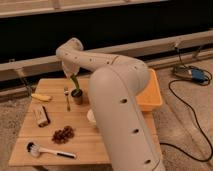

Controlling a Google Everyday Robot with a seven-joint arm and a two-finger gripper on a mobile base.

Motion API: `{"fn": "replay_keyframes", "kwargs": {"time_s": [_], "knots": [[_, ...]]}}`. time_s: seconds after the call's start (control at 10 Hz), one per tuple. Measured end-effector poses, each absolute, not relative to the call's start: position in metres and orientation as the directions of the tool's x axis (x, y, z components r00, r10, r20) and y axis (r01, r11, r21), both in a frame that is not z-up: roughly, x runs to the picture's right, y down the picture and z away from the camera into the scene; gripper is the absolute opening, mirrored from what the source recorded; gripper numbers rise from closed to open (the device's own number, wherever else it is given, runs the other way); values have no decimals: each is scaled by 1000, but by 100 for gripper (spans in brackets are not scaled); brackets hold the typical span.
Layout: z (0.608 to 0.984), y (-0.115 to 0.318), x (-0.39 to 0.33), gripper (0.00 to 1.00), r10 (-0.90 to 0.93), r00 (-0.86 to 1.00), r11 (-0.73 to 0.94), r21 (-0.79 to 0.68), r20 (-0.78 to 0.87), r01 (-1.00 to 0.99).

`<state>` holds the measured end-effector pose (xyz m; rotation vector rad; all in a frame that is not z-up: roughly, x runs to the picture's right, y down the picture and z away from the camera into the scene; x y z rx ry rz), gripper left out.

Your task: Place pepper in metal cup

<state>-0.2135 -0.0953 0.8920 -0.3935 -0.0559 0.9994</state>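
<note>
the gripper (71, 76) hangs right above the metal cup (77, 96) at the far middle of the tabletop (85, 145), fingers pinching the pepper (75, 82), its lower end at the cup's mouth.

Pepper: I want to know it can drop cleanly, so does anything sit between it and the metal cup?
Nothing visible does. The pepper hangs from the tool straight above the metal cup, its lower end at the cup's mouth. The fork lies left of the cup, out of the way.
</note>
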Motion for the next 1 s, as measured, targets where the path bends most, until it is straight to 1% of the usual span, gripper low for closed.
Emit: {"fn": "replay_keyframes", "kwargs": {"time_s": [0.1,0.2,0.3,0.6,0.7,0.8,1.0], "knots": [[891,-93,-212,20,836,535,469,-348,-122,-812],[891,-90,-210,31,843,525,461,-349,-113,-816],[891,-87,-209,39,848,519,456,-348,-108,-819],[892,-82,-207,70,861,501,446,-337,-91,-829],[893,-81,-206,77,865,495,445,-330,-82,-833],[894,-81,-204,80,870,488,442,-322,-73,-837],[893,-79,-204,80,870,487,443,-318,-74,-838]]}}
